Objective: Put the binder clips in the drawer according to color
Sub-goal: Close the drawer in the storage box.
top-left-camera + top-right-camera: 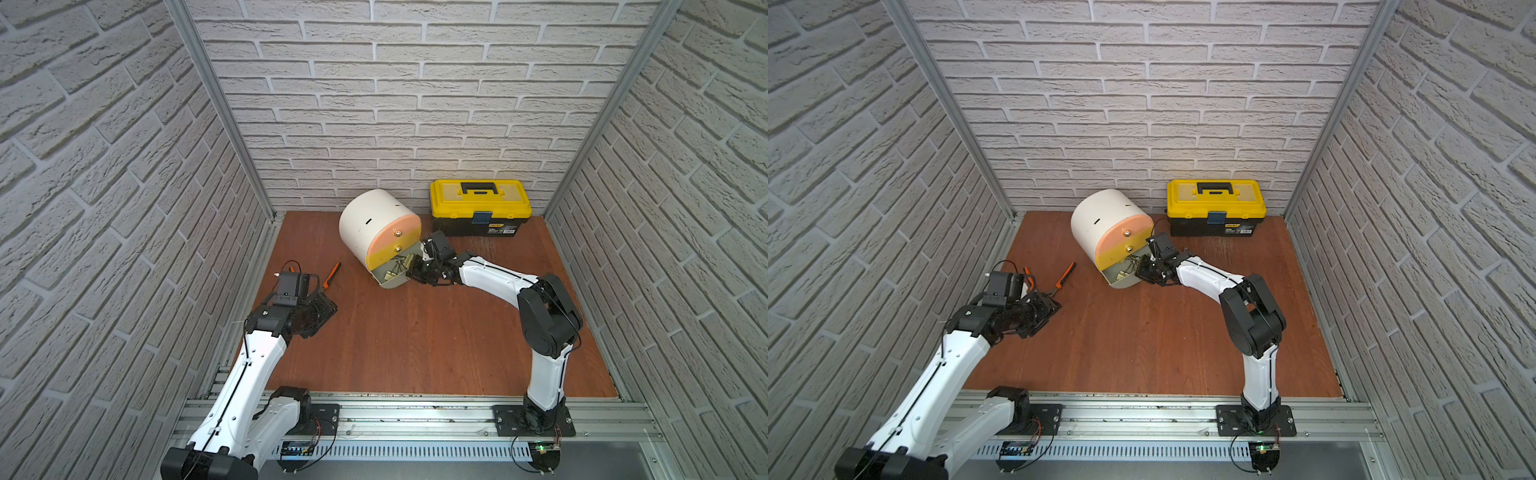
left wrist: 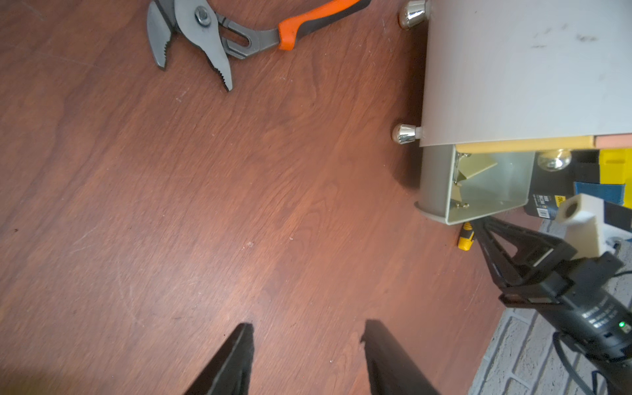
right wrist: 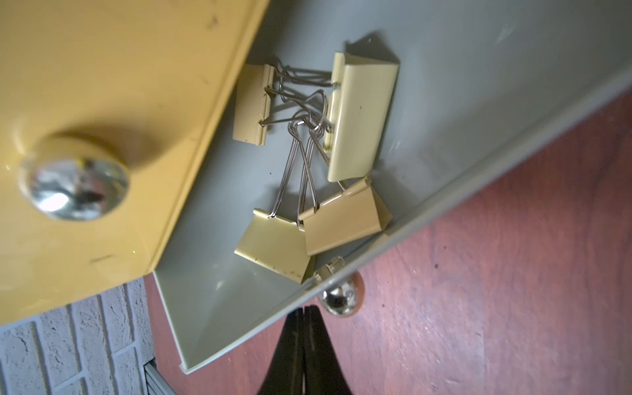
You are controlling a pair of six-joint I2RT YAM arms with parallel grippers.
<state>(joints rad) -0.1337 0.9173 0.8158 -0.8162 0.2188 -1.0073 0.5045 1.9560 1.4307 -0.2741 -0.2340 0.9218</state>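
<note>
Cabinet point(image 1: 1100, 224) stands far centre on the bench point(image 1: 1142, 332), turned toward the near right. Peach and yellow fronts are flush; the grey bottom drawer point(image 1: 1121, 280) is pulled out, with pale yellow clips point(image 1: 1127, 266) inside. Right pincer point(image 1: 1144, 272) sits at the drawer's right edge; jaws shut. Toolbox point(image 1: 1217, 205) stands far right against the wall. Pliers point(image 1: 1065, 276) lie left, just beyond the left pincer point(image 1: 1050, 307), which is well above the bench.
</note>
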